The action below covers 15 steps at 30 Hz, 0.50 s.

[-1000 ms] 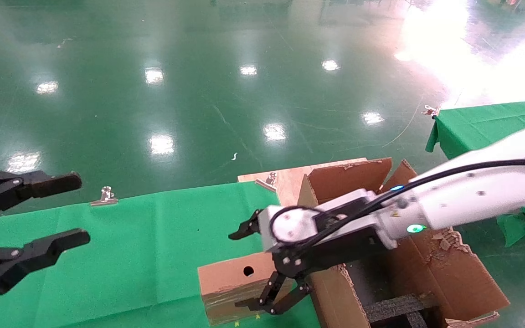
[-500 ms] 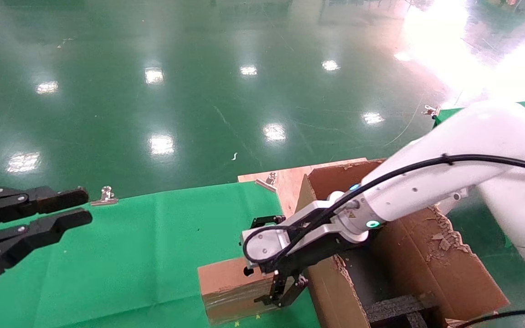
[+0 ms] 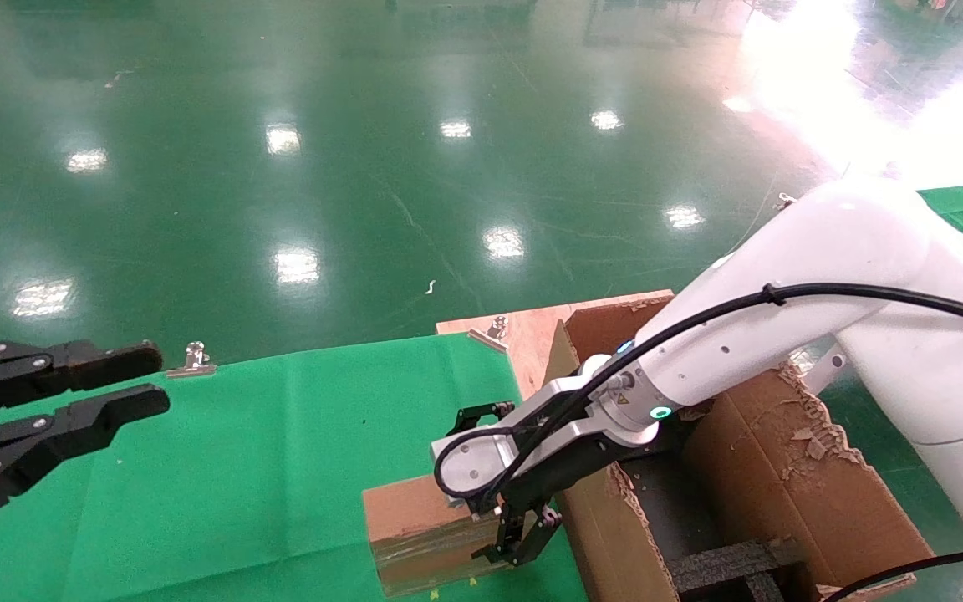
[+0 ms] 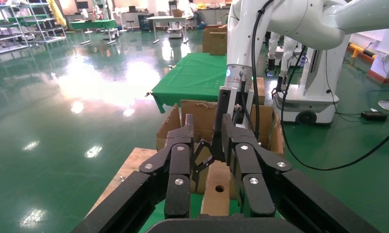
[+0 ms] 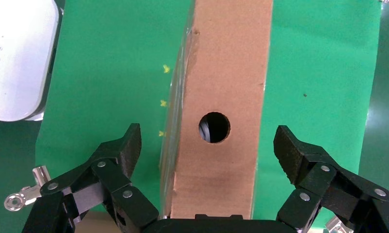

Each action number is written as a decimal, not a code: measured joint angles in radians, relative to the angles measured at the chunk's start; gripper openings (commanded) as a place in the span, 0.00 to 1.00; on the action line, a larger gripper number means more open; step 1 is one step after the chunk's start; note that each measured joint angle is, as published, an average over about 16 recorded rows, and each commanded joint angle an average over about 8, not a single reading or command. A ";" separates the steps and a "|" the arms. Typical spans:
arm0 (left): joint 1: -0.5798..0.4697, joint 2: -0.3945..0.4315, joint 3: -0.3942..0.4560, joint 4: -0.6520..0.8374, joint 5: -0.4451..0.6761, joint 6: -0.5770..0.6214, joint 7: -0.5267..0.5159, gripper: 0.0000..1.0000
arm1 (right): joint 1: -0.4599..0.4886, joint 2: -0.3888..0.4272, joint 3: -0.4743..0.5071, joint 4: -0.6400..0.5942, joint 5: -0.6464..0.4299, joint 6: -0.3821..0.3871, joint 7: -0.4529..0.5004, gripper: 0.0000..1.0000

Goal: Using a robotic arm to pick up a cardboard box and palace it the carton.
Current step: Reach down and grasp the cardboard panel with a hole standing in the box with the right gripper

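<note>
Over the table edge: the robotic arm (image 3: 782, 334) reaches down from the right, its right gripper (image 3: 505, 514) low over the cardboard box (image 3: 415, 531).
Right fingers: spread wide, grasping nothing; the right wrist view shows one finger (image 5: 116, 155) on each long side of the box, both clear of the cardboard.
Box position: standing on its long edge on the green cloth (image 3: 264, 468), just beside the carton (image 3: 782, 485).
Hole: the head view hides it behind the gripper; the right wrist view shows the round hole (image 5: 214, 127) in the narrow top face, and the left wrist view shows it too (image 4: 219, 188).
Carton: the head view shows torn flaps and black foam dividers (image 3: 728, 560) inside; the left wrist view shows only its outer flaps (image 4: 197, 112) behind the box.
Left gripper (image 3: 126, 385): parked at the far left over the cloth, fingers nearly together with a slim gap, holding nothing.
Clips: metal clips (image 3: 195, 359) pin the cloth's far edge.
</note>
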 measured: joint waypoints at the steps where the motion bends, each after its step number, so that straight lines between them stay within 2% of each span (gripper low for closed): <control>1: 0.000 0.000 0.000 0.000 0.000 0.000 0.000 1.00 | 0.000 0.000 0.000 0.000 0.000 0.000 0.000 0.00; 15: 0.000 0.000 0.000 0.000 0.000 0.000 0.000 1.00 | -0.004 0.004 0.007 0.000 0.008 0.001 -0.001 0.00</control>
